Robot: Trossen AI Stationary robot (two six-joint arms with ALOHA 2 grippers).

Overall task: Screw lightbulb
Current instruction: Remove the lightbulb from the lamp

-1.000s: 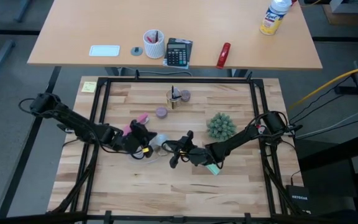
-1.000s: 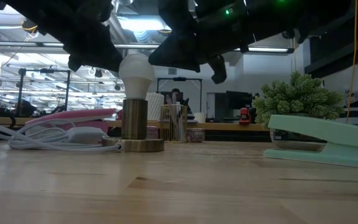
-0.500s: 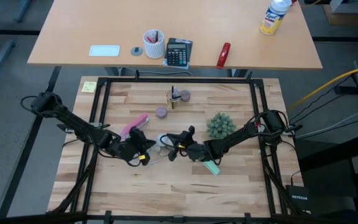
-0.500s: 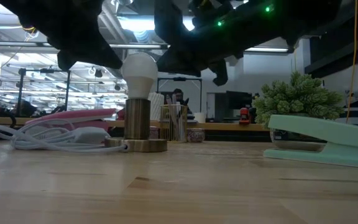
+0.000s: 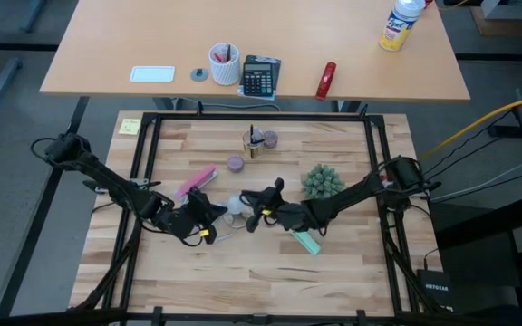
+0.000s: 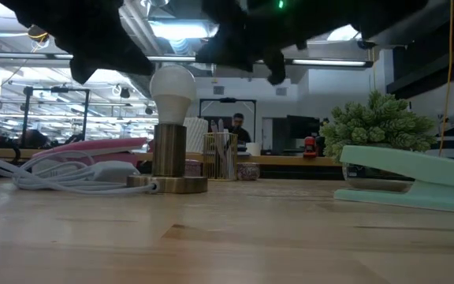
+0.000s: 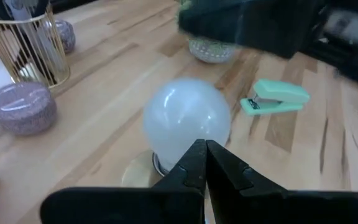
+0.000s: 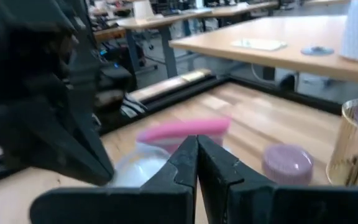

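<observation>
The frosted-white lightbulb stands upright with its base in a brass socket on a round brass foot at mid-table. It also shows in the left wrist view and the low view. My left gripper is shut and sits just left of the bulb; its tips are at the bulb's lower side. My right gripper is shut and sits just right of the bulb, which shows beyond its tips. My left gripper's shut fingertips stand at the bulb's lower near side, slanting down from the table's left; I cannot tell whether they touch it. My right gripper is close to the bulb, and I cannot tell whether it touches it.
A pink stapler lies left of the bulb and a mint-green stapler lies near the right arm. A potted plant, a gold wire cup and two purple tins stand farther back. A white cable lies by the socket.
My right gripper has moved a little toward the table's far edge and up. The mint-green stapler shows more from under the right arm. The bulb stays upright in its socket.
</observation>
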